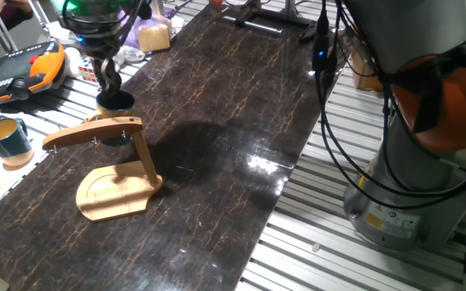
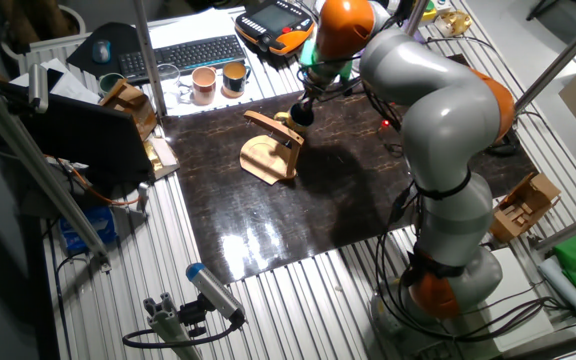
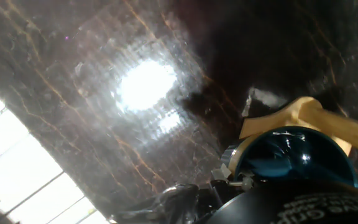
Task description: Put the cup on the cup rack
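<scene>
the gripper pinches the cup just behind the cup rack arm; a misjudged handle could miss the hooks, tipping the rack.

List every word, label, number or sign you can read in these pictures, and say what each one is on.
No text can be read in full.
Embossed lettering on the black pincer body, hand view: blurred and cut off by the frame edge, unreadable.
Label on the robot base: too small to read.
Keys of the keyboard: too small to read.
Orange teach pendant: markings not legible.
The cup and the cup rack: no markings visible.
</scene>
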Available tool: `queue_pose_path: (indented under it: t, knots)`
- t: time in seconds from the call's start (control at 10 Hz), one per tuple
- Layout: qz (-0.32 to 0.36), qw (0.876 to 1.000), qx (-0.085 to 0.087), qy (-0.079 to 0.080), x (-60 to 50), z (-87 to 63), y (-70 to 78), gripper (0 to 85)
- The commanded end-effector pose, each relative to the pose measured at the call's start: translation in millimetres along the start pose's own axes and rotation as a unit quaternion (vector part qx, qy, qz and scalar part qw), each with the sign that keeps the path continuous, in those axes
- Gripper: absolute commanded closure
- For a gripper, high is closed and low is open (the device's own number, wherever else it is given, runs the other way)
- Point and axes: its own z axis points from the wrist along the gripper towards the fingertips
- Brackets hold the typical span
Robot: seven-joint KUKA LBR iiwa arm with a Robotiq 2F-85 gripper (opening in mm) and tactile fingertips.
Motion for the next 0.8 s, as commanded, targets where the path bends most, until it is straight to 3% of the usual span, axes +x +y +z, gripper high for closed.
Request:
queue_pose_path:
  t: [0.0,0.7]
  knots:
    - [0.003,1.000,0.001,0.003,0.8,1.0,1.2,84.0]
    - [-0.022,0.998,0.005,0.060,9.5,-2.7,6.5,84.0]
